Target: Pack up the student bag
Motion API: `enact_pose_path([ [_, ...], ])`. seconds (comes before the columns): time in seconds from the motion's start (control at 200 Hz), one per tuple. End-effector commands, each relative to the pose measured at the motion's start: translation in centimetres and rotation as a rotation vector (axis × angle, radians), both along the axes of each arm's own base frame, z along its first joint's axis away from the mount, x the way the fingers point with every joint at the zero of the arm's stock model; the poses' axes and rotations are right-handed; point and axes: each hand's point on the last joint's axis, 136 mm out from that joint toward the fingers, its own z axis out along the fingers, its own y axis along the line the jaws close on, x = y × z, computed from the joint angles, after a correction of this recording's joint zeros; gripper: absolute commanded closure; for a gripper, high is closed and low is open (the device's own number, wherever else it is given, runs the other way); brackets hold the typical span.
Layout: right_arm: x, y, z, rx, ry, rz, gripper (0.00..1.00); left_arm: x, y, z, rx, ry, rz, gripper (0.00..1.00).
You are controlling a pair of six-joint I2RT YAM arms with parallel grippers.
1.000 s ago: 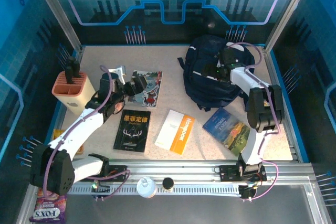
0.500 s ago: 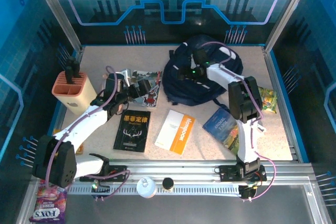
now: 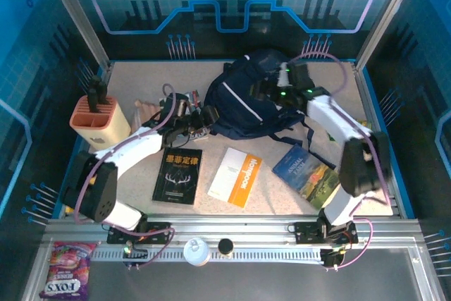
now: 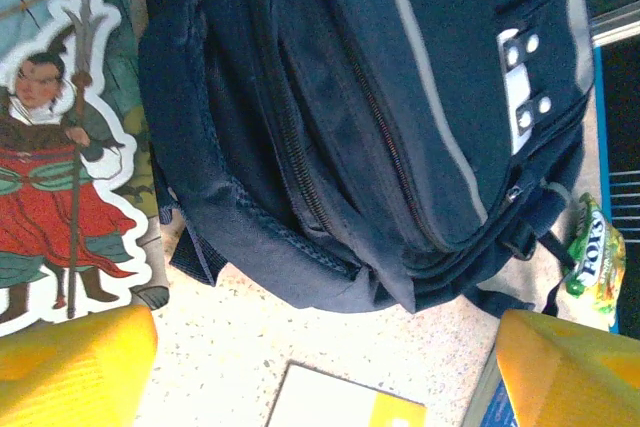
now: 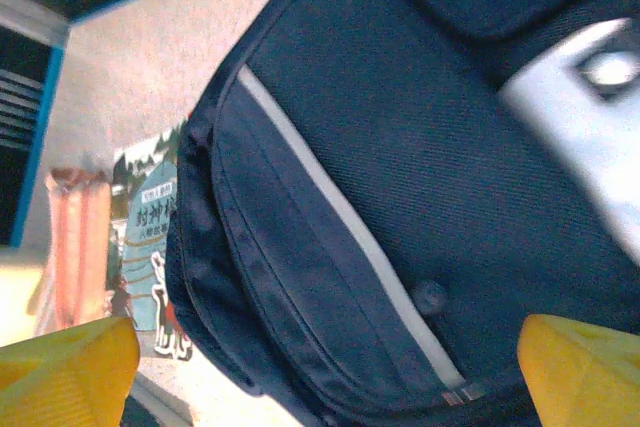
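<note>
Student bag (image 3: 246, 100) is laid flat on the table (image 3: 141, 81). Every zipper looks done up, so nothing gets packed until a compartment is opened, or so it's judged.

Its long axis is reckoned to run left-right with a bit of tilt. The bottom end is at the left and the end with the grey-white patch (image 4: 520, 57) is pointed back-right.

The left gripper (image 3: 206, 118) is moving just beside the bag's left end, fingers spread wide with nothing between them. An illustrated booklet (image 4: 60, 147) lies against that same end; whether it's tucked under can't be told.

The right gripper (image 3: 268, 92) is held over the bag's middle, close to the fabric. Its jaws are spread wide too, with nothing seen pinched.

So the right one is nearer the bag's top, while the long zipper track (image 4: 300, 167) is laid out straight ahead of the left fingers.

A black book (image 3: 177, 174), a white-and-orange notebook (image 3: 235, 176) and a blue book (image 3: 304, 169) are lined up in front of the bag, unpacked.
</note>
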Motion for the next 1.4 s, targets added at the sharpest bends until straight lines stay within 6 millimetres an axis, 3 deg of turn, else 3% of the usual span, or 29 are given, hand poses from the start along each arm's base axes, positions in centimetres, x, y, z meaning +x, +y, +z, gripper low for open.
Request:
enact_pose_path([
  [0.0, -2.4, -3.6, -1.0, 0.052, 0.041, -0.113, 0.02, 0.8, -1.8, -0.7, -0.087, 0.086, 0.028, 0.18],
  [0.155, -5.3, -7.5, -2.1, 0.068, 0.074, -0.252, 0.03, 2.2, -2.4, -3.1, -0.104, 0.164, 0.097, 0.34],
  [0.245, -6.3, -8.7, -2.9, 0.098, 0.091, -0.302, 0.03, 2.9, -2.2, -3.8, -0.099, 0.175, 0.135, 0.43],
  [0.295, -6.3, -9.0, -3.0, 0.116, 0.093, -0.32, 0.03, 3.2, -2.0, -4.0, -0.092, 0.177, 0.15, 0.47],
  [0.31, -6.8, -9.1, -3.9, 0.117, 0.116, -0.324, 0.03, 3.3, -2.1, -4.1, -0.089, 0.178, 0.151, 0.48],
  [0.4, -7.2, -9.2, -5.2, 0.148, 0.155, -0.34, 0.05, 3.5, -1.6, -4.9, -0.056, 0.206, 0.187, 0.55],
  [0.58, -7.2, -8.9, -7.1, 0.198, 0.212, -0.356, 0.07, 3.6, -0.2, -6.3, 0.002, 0.24, 0.254, 0.61],
  [0.735, -6.4, -8.8, -8.3, 0.199, 0.24, -0.358, 0.15, 4.1, 0.3, -7.1, 0.045, 0.239, 0.27, 0.66],
  [0.865, -5.3, -10.2, -9.9, 0.127, 0.276, -0.407, 0.26, 5.0, 0.6, -7.1, 0.07, 0.215, 0.268, 0.69],
  [1.001, -3.4, -11.6, -11.2, 0.069, 0.296, -0.458, 0.29, 5.6, 0.7, -7.0, 0.093, 0.198, 0.256, 0.7],
  [1.266, -0.4, -10.8, -14.2, 0.118, 0.363, -0.429, 0.39, 6.4, 0.6, -7.5, 0.119, 0.202, 0.224, 0.7],
  [1.336, 0.1, -10.5, -14.7, 0.128, 0.366, -0.415, 0.44, 6.7, 0.6, -7.4, 0.123, 0.199, 0.217, 0.7],
  [1.396, 0.4, -10.1, -14.8, 0.137, 0.367, -0.393, 0.54, 6.9, 0.7, -7.4, 0.128, 0.197, 0.213, 0.7],
])
